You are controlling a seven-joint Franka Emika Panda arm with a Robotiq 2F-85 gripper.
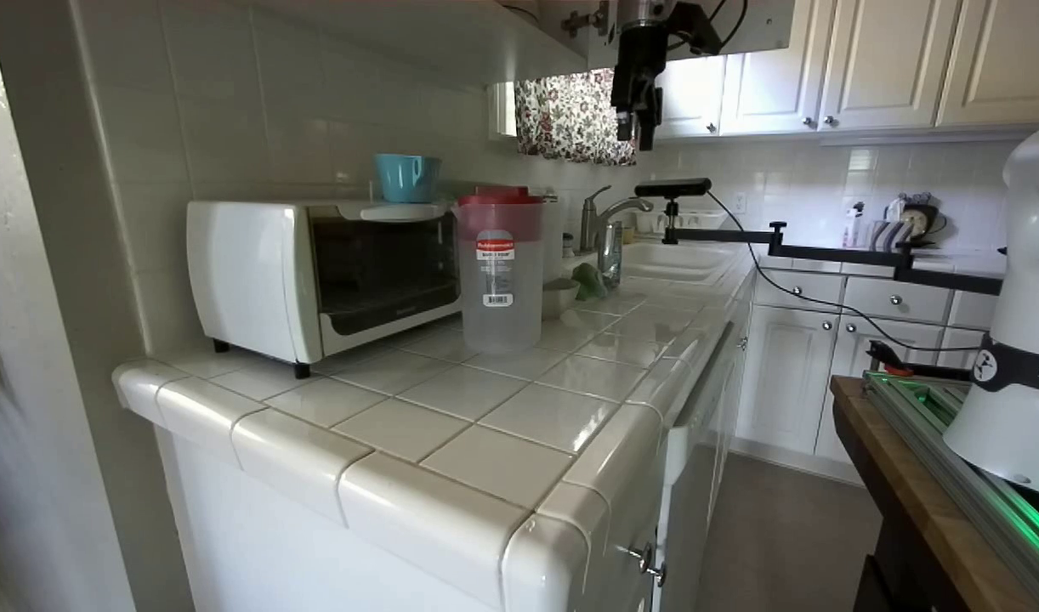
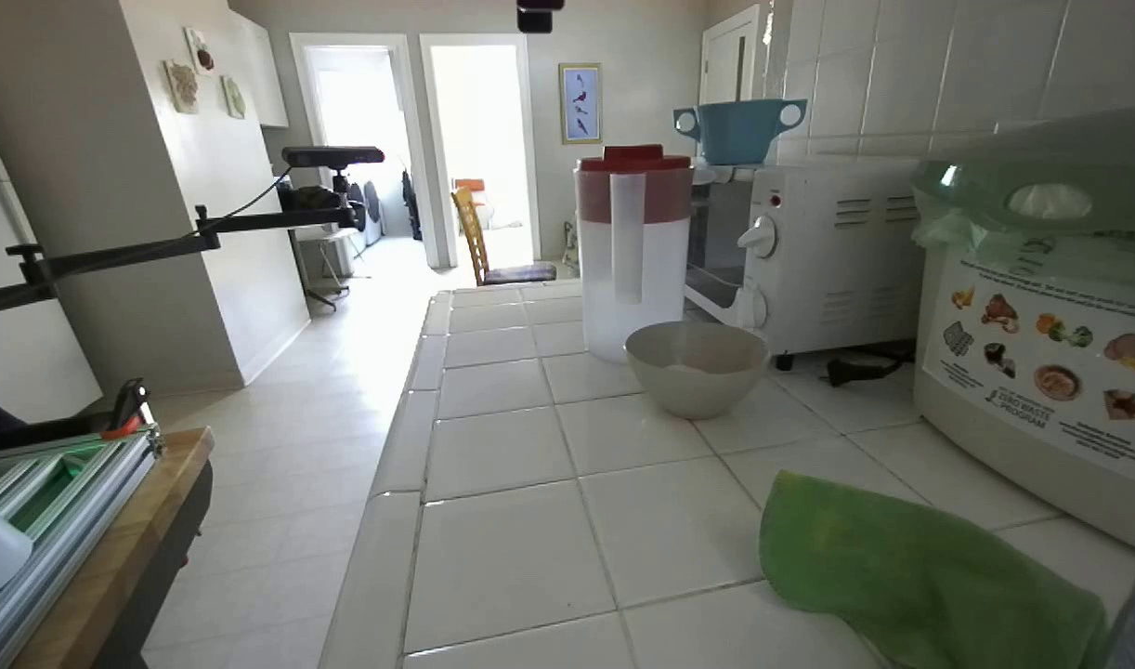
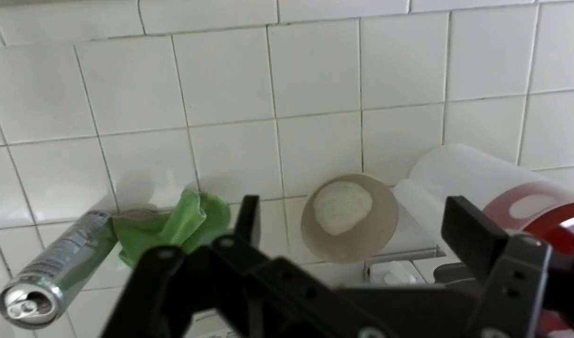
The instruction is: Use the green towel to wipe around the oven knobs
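Note:
The green towel lies crumpled on the white tiled counter in an exterior view. It also shows small behind the bowl in an exterior view, and in the wrist view beside a can. The white toaster oven stands against the wall. Its knobs, an upper knob and a lower knob, show on its front in an exterior view. My gripper hangs high above the counter, open and empty. In the wrist view the fingers are wide apart above the bowl, with the towel to their left.
A beige bowl and a red-lidded pitcher stand in front of the oven. A can stands beside the towel. A blue two-handled cup sits on the oven. A compost bin is near the wall. A cabinet overhangs.

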